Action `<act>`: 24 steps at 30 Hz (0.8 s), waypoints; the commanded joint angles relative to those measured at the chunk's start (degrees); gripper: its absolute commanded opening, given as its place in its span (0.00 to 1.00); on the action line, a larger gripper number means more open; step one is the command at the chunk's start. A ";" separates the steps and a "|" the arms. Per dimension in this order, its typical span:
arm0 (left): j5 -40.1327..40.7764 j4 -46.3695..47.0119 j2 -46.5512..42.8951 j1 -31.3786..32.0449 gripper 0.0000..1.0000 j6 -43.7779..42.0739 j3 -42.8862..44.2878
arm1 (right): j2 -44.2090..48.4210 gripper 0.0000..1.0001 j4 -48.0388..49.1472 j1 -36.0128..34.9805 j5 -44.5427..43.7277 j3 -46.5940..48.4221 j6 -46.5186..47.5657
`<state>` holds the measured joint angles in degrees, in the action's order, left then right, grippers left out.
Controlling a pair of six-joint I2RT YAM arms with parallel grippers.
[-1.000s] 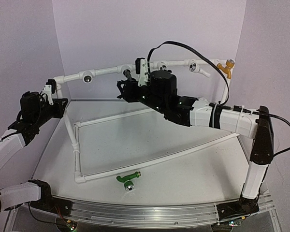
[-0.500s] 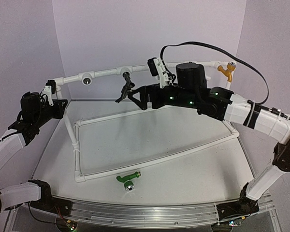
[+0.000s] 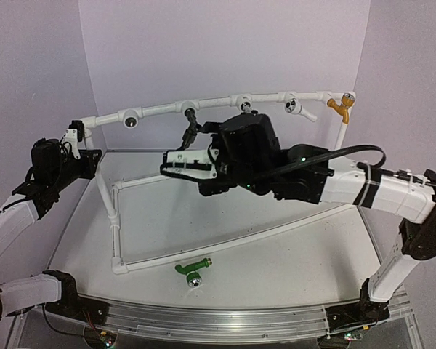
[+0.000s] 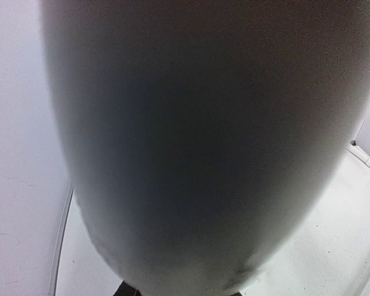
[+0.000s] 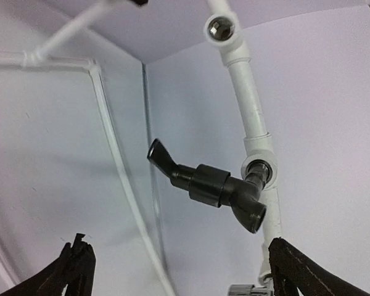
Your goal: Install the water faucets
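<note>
Status at the left: the left gripper (image 3: 75,139) remains at the left end of the white pipe frame (image 3: 160,107), as it was a second ago. Whether it is clenched on the pipe cannot be told, because the left wrist view is filled by a blurred grey surface.

Change at centre: the right gripper (image 5: 185,271) has let go of the dark faucet (image 5: 206,184) and drawn back from the upper rail. Its fingers now stand wide apart and grasp nothing. The dark faucet stays seated in its fitting on the rail, lever pointing away, clear of both fingers. Judgement: the first faucet is installed.

The green faucet (image 3: 192,270) lies untouched on the table (image 3: 291,262), just in front of the near pipe of the frame. It has not moved. Judgement: it is the remaining part, and an open fitting (image 3: 131,120) on the rail is a likely socket.

Further right on the rail sit the white tap (image 3: 299,107) and the orange tap (image 3: 339,104).

Surface: pale and matt, with a metal rail (image 3: 218,320) along the near edge. Room: plain lilac walls on three sides.
</note>
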<state>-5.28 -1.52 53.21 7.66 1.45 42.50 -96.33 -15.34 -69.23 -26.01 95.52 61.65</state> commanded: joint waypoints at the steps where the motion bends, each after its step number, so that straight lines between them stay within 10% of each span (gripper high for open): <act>1: -0.55 -3.03 -0.02 -0.18 0.00 4.13 0.88 | -5.03 0.98 11.19 0.41 -13.95 2.14 32.71; 18: -1.33 -3.12 -0.36 -0.15 0.00 4.32 0.91 | -15.23 0.98 29.64 2.92 -15.04 9.69 53.90; 24: -1.23 -3.03 -0.55 -0.14 0.00 4.26 0.85 | -17.68 0.81 29.76 3.65 -14.90 11.83 52.33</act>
<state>-5.36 -1.52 53.19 7.66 1.49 42.50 -111.74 11.43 -66.17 -40.19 104.00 113.82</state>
